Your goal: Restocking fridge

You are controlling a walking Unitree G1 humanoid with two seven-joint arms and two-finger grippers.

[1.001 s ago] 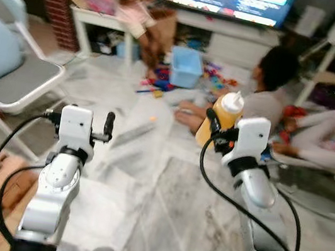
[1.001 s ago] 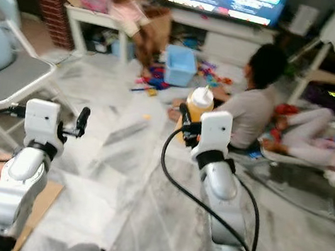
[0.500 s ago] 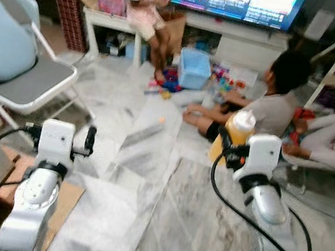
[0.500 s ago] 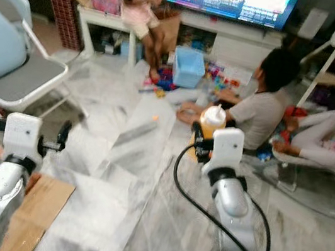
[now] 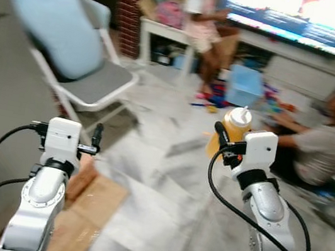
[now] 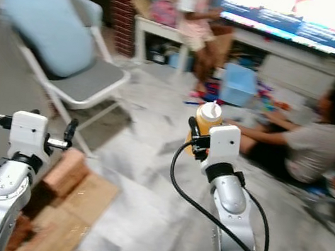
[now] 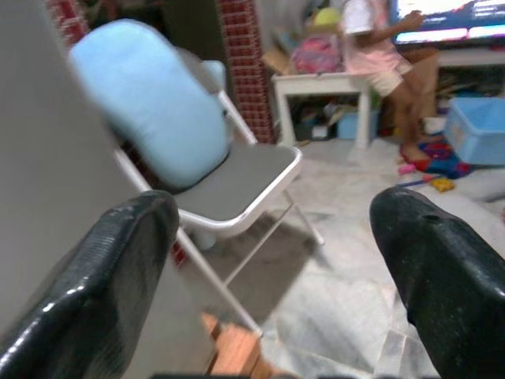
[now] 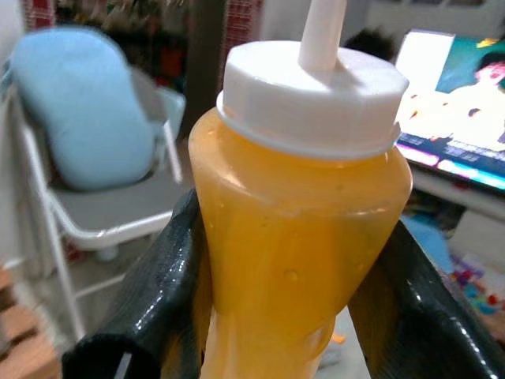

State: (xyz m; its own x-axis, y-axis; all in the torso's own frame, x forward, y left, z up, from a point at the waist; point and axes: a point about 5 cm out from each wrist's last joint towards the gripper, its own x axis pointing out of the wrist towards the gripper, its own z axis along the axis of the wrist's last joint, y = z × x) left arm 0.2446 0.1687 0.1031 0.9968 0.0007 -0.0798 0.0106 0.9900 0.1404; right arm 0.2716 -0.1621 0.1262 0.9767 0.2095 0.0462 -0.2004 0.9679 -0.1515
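Right tool (image 5: 224, 139) is clamped on an orange-yellow plastic squeeze bottle with a white nozzle cap (image 5: 233, 128), held upright in the air at chest height ahead of the robot, above the grey-white marble floor (image 5: 164, 188); in the right wrist view the two black fingers (image 8: 154, 288) press against both sides of the bottle's body below the cap; left tool (image 5: 95, 139) is raised at similar height on the robot's left, holding nothing, fingers spread apart with a clear gap between them in the left wrist view; beyond the left tool stands a white metal folding chair with a grey seat (image 5: 97, 86), a pale blue cushion (image 5: 59, 25) leaning on its backrest; flat brown cardboard (image 5: 94, 206) lies on the floor under the left arm, reddish bricks just beside it; a red brick pillar (image 5: 128, 4) stands behind the chair; a person in a pink top (image 5: 204, 16) sits on a low white surface (image 5: 162, 35) near a lit television screen (image 5: 302, 19); another person in a grey shirt (image 5: 323, 147) sits on the floor to the right of the bottle, with a light blue plastic bin (image 5: 245, 87) and scattered toys nearby; head views are motion-blurred.
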